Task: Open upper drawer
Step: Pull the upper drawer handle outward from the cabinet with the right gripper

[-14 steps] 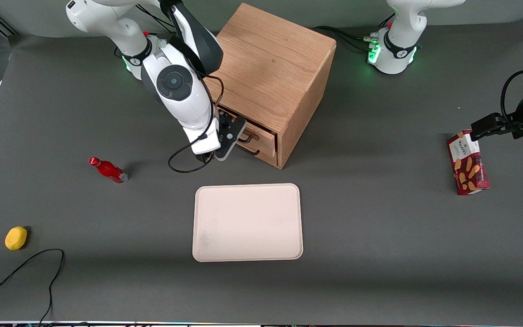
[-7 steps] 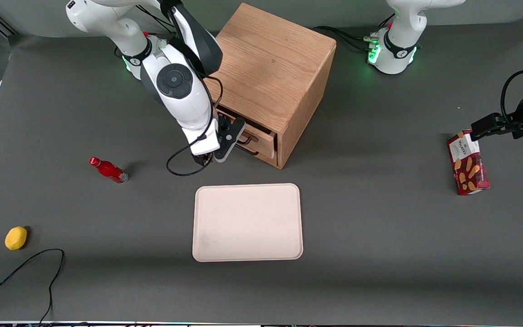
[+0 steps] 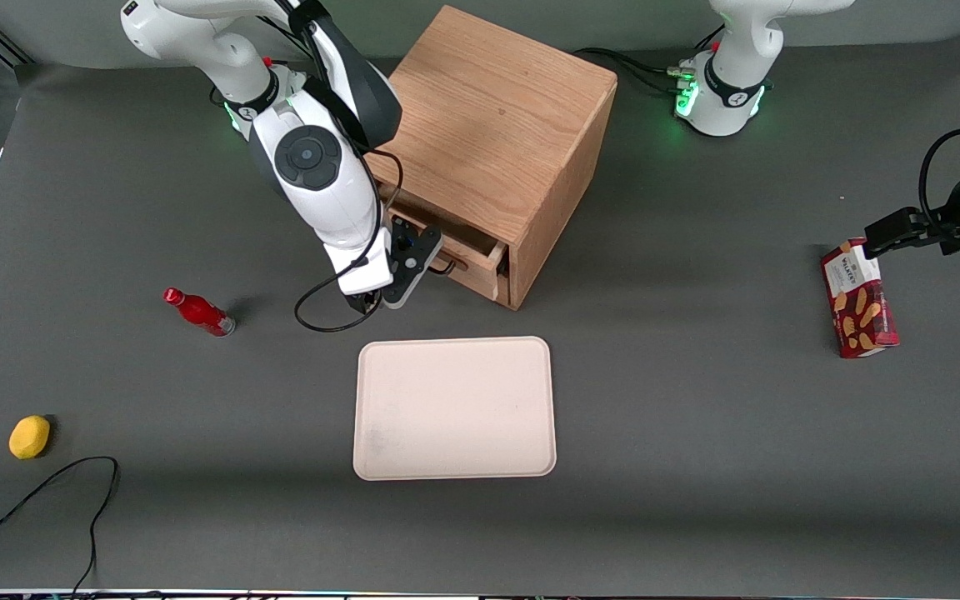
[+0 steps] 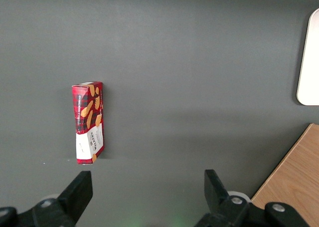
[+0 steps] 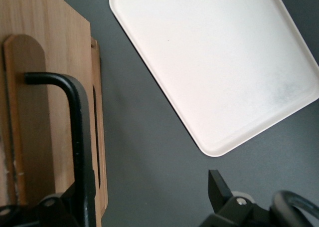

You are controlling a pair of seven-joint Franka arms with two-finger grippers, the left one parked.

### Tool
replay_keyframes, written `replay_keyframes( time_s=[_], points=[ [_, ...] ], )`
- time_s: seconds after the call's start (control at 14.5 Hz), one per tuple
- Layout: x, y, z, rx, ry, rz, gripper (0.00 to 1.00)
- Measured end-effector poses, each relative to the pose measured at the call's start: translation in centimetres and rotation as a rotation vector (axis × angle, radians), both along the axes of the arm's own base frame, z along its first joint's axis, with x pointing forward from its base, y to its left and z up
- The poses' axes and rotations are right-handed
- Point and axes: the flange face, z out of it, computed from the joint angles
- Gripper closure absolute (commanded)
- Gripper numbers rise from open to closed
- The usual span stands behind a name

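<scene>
Since the upper drawer [image 3: 477,265], upper centre of the front view, is barely out, the claw [image 5: 144,197], fingers apart, apparently hooks its handle [image 5: 79,137] for pulling.

You can read one word only: "WALKERS", printed on the white label panel of the red tartan cardboard biscuit box [image 3: 859,297] [image 4: 88,122] lying toward the parked arm's end of the table. Its smaller print stays illegible.
</scene>
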Motion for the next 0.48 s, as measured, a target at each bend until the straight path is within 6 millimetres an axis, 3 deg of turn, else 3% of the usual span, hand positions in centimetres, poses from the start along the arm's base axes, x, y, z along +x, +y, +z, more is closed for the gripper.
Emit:
replay_keyframes(
  time_s=[0.48],
  points=[
    [2.2,-1.8,0.4,0.007,-0.017,-0.015,0.00]
  ],
)
